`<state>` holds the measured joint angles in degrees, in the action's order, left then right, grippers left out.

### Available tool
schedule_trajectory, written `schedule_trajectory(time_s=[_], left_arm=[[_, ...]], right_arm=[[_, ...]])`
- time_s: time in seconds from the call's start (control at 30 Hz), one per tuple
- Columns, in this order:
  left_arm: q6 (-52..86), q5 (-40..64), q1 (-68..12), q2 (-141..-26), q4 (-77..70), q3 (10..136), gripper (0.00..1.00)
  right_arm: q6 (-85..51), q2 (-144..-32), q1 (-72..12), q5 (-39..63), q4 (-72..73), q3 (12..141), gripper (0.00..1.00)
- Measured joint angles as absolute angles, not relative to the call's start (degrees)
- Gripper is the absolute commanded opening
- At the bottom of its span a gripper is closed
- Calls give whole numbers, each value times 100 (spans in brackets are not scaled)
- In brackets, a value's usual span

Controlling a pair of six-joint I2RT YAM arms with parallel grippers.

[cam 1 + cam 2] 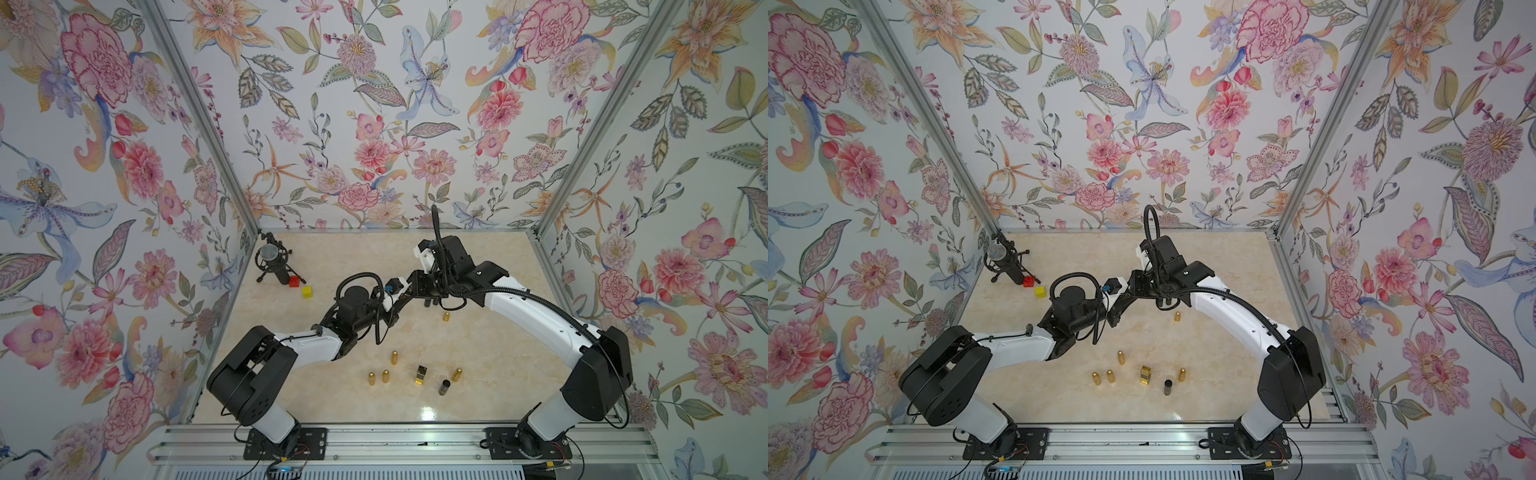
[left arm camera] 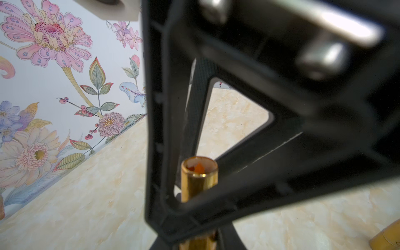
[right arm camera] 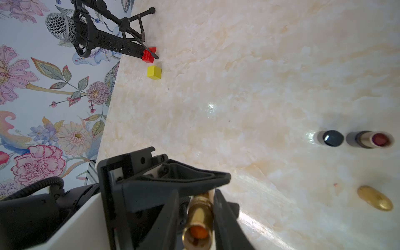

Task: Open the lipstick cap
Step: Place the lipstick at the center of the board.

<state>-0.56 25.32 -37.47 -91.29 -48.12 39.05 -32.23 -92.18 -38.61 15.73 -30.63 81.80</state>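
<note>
Floral walls box in your marble-patterned bench [image 1: 478, 399], and both arms meet above its middle. Your left gripper [image 2: 197, 241] has its jaws clamped on the gold lipstick tube [image 3: 199, 216], held off the surface, its open end showing orange. Your right gripper [image 3: 197, 201] sets its jaws narrowly either side of that tube. You cannot tell whether they press it.

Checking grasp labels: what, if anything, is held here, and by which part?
The left end effector grips the gold lipstick tube at its base end. The right end effector straddles the open end; contact cannot be told.
</note>
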Motion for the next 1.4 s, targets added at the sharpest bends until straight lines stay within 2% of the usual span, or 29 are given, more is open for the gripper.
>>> schedule_trajectory(time_s=[0.07,0.13,0.27,0.37,0.4,0.43,0.47,0.53,0.63,0.87,1.17,1.4], left_arm=[[-84,2526,-3752,-9129,-4797,3905,0],[-110,2523,-3752,-9129,-4790,3905,0],[-110,2512,-3752,-9118,-4759,3905,0],[-110,2508,-3752,-9118,-4757,3905,19],[-110,2508,-3752,-9118,-4757,3905,32],[-126,2506,-3752,-9118,-4757,3905,53],[-139,2504,-3752,-9118,-4753,3905,70],[-130,2482,-3752,-9111,-4716,3905,90],[-126,2414,-3752,-9004,-4635,3868,97],[-64,2104,-3741,-8582,-4606,3413,99],[196,1765,-3527,-8182,-4604,2915,99],[268,1680,-3400,-8108,-4589,2801,99]], right_arm=[[-3223,-9227,-3859,1542,-3065,8176,24],[-3210,-9227,-3859,1505,-3068,8169,16],[-3218,-9227,-3857,1455,-3070,8162,16],[-3218,-9227,-3857,1437,-3070,8160,15],[-3218,-9227,-3857,1424,-3070,8160,15],[-3216,-9227,-3859,1404,-3070,8160,15],[-3216,-9225,-3861,1363,-3068,8160,15],[-3201,-9225,-3857,1262,-3068,8160,15],[-3151,-9225,-3850,1000,-3068,8160,15],[-2792,-9373,-3874,211,-3068,8193,14],[-2311,-10667,-4077,-327,-3074,8597,14],[-2121,-11203,-4084,-521,-3079,8788,14]])
